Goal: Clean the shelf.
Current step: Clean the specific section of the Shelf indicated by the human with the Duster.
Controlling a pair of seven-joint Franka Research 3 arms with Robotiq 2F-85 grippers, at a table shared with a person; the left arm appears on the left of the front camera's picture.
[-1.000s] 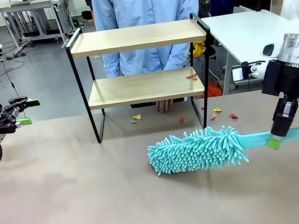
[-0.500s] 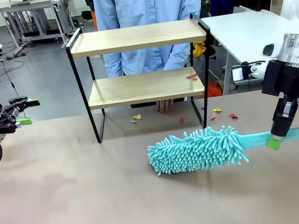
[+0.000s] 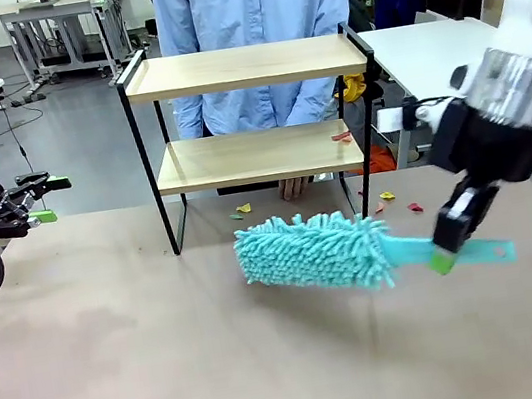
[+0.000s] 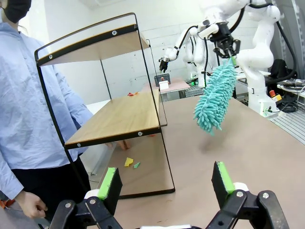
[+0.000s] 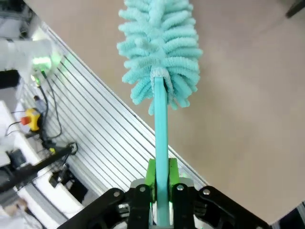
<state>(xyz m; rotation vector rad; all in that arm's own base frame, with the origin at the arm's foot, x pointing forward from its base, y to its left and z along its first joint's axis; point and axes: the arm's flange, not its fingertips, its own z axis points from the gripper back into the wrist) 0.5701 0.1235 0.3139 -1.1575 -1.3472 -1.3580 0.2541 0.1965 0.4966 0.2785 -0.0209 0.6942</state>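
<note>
Holding the fluffy blue-green duster [image 3: 315,250] by its thin handle [image 3: 477,253], my right tool [image 3: 444,254] is squeezed tight shut on it, so the soft head sticks out in front and does not slip. The duster is in the air just above the brown tabletop [image 3: 120,364], tipped a little, with its fluffy end pointing toward the shelf [image 3: 240,67]. The shelf stands at the far side of the tabletop, right in front of the person [image 3: 256,9], with its two wooden boards one over the other. I think the grip is near the middle of the handle so the long head can reach in between the boards. Small coloured scraps [image 3: 341,136] lie at the right end of the lower board [image 3: 240,160], and more lie on the tabletop under and beside the shelf, so I guess those need sweeping off. My left tool [image 3: 47,200] hangs far off to the left, fingers spread wide, holding nothing, out of the way.
</note>
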